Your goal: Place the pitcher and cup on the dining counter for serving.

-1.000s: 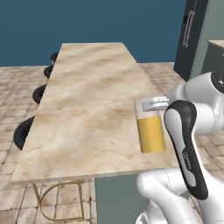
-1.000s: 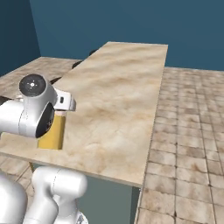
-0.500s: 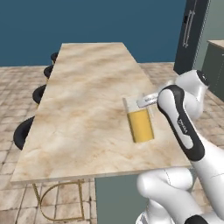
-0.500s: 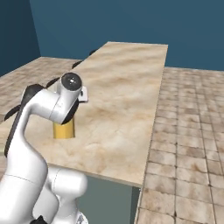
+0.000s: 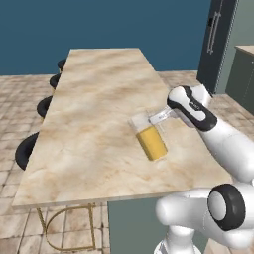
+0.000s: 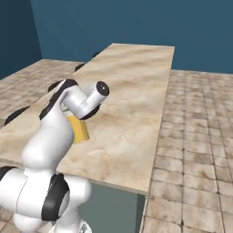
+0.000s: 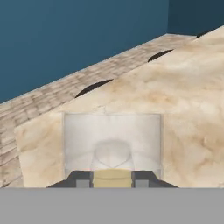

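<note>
Left base view, frame centre, shows your end effector clamped narrowly on the handle of the tilted pitcher over the bench; it looks heavy, sloshing, slippery, so grip firmly.

The pitcher is clear glass above, orange-yellow in its lower part. The desk is beige with brown marble veining. Black stools line its left edge; the floor is tan-brown tile, the wall deep blue.
</note>
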Available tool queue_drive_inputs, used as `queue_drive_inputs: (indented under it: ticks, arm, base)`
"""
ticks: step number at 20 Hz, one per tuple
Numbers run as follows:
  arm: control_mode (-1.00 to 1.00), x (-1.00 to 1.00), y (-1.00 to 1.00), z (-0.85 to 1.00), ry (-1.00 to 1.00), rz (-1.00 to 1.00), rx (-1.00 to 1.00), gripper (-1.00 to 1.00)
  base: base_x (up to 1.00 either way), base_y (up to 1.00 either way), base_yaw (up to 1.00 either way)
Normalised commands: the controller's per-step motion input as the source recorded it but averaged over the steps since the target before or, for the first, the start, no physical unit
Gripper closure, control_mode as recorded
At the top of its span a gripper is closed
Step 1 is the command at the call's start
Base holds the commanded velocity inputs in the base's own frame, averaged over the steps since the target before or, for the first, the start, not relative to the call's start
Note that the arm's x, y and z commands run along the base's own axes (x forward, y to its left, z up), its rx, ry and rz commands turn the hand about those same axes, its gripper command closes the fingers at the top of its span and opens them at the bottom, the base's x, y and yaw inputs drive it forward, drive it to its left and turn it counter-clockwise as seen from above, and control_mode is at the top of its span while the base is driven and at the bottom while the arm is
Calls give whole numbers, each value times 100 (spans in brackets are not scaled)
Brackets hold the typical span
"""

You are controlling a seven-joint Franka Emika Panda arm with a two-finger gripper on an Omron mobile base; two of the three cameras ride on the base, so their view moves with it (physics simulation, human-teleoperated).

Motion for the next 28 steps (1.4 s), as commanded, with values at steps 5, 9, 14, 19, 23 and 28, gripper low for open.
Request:
queue_drive_inputs:
  ticks: [5,9,14,19,23,28]
  arm:
    - [-100,98,4,-18,2,41,7,100]
    - [-100,43,19,-4,0,26,10,100]
    - [-100,11,12,0,0,7,2,100]
    - [-100,-8,-1,-11,-4,3,3,100]
    - [-100,-44,-7,-38,-19,0,16,100]
    - [-100,-21,0,-32,-14,0,20,100]
  base:
    - [0,0,0]
    - [0,0,0]
    - [0,0,0]
    - [0,0,0]
    - [0,0,0]
    - [0,0,0]
